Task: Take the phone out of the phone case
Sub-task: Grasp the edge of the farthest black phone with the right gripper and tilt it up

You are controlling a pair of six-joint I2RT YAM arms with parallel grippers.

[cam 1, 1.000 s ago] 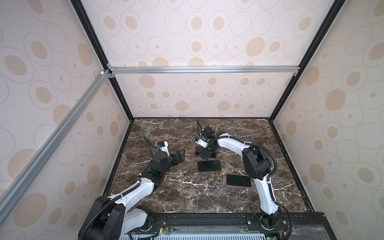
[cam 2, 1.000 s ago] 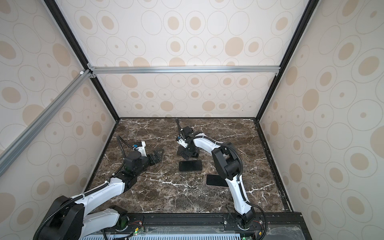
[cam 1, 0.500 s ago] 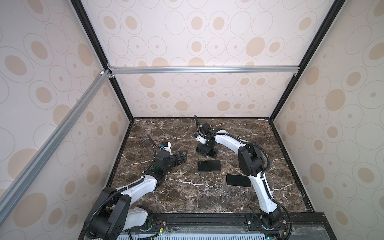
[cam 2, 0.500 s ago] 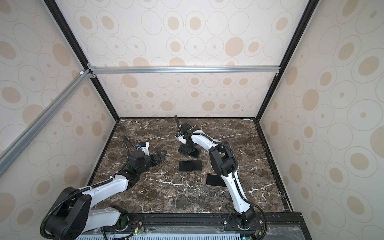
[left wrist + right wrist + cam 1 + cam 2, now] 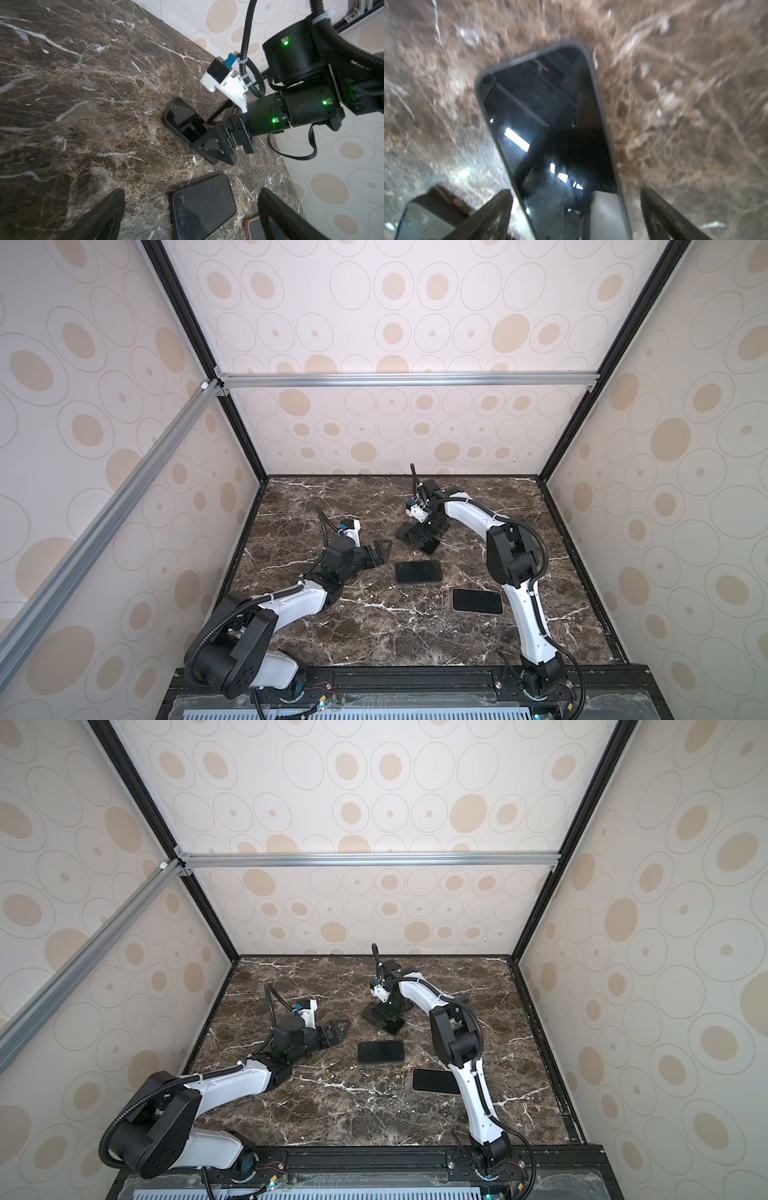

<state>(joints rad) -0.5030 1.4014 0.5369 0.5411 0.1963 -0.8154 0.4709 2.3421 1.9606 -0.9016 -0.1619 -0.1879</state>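
A dark phone [image 5: 550, 124] lies screen up on the marble in a dark grey phone case [image 5: 593, 68], whose rim frames it. My right gripper [image 5: 575, 192] is open and straddles one end of it, one finger on each long side, and I cannot tell whether the fingers touch. Both top views show this phone [image 5: 429, 546] [image 5: 392, 1026] under the right gripper [image 5: 420, 536] [image 5: 384, 1017]. My left gripper [image 5: 380, 551] [image 5: 338, 1029] [image 5: 191, 216] is open and empty, raised over the table, left of the phones. The left wrist view also shows the cased phone [image 5: 182, 118].
A second black phone [image 5: 417, 571] [image 5: 203, 205] lies flat between the grippers, towards the front. A phone in a pinkish case [image 5: 477, 600] [image 5: 252, 227] lies to its front right, beside the right arm's lower link. Patterned walls close in the marble table [image 5: 374, 635].
My left gripper has edged right, toward the phones. The right arm has shifted its elbow while its gripper stays over the cased phone. Both grippers remain open.
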